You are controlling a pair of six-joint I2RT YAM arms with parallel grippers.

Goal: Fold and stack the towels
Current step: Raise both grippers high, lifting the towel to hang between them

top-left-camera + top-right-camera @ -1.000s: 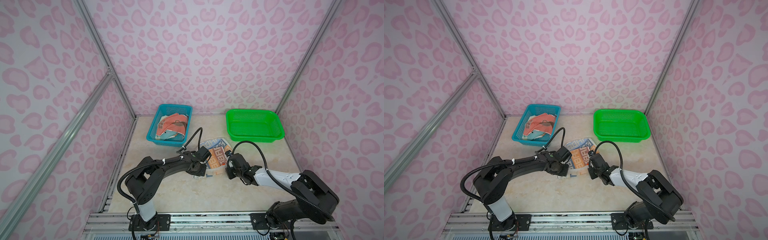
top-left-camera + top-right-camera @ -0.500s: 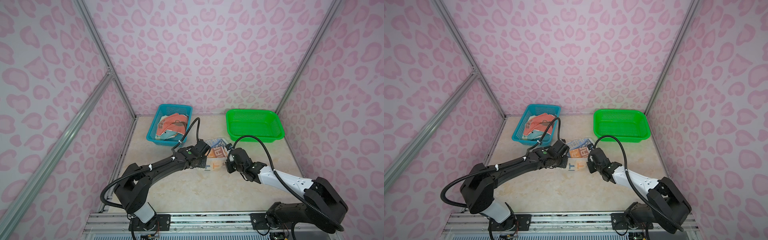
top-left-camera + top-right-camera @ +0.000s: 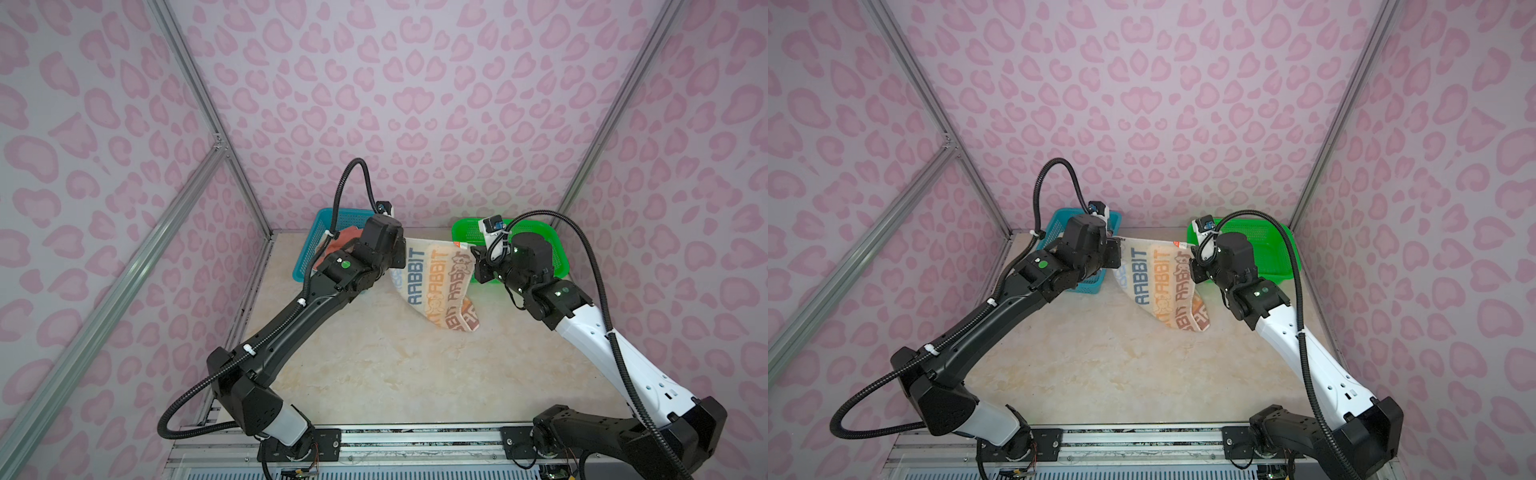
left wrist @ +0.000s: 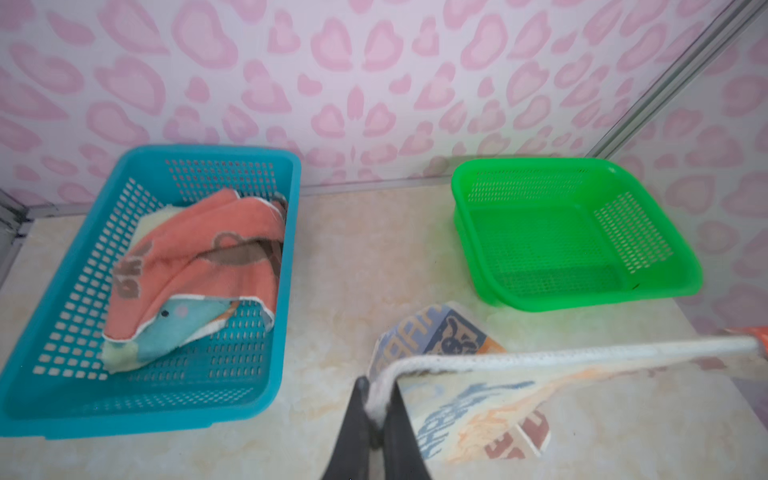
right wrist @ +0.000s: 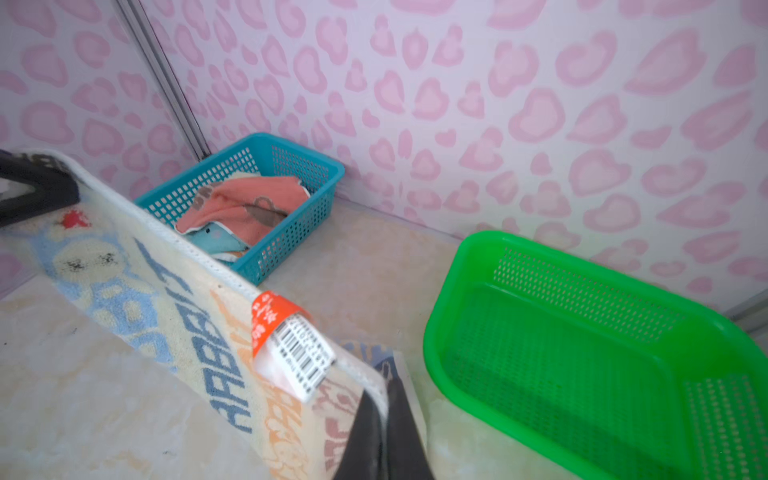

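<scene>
The striped blue and orange "RABBIT" towel (image 3: 436, 278) (image 3: 1158, 282) hangs stretched between my two grippers above the table, and its lower end trails on the tabletop. My left gripper (image 3: 401, 249) (image 4: 376, 386) is shut on one upper corner. The other upper corner, beside a barcode tag (image 5: 291, 336), is pinched in my shut right gripper (image 3: 473, 253) (image 5: 384, 390). A coral towel (image 4: 199, 245) lies crumpled over a light-blue whale towel (image 4: 183, 324) in the blue basket (image 4: 216, 151).
The blue basket (image 3: 324, 220) stands at the back left, partly behind my left arm. An empty green basket (image 3: 540, 232) (image 5: 457, 270) stands at the back right, behind my right wrist. Pink patterned walls close in three sides.
Both grippers rose from the tabletop and moved toward the baskets, each holding a corner. The striped towel went from lying nearly flat on the table to a spread, hanging sheet.
</scene>
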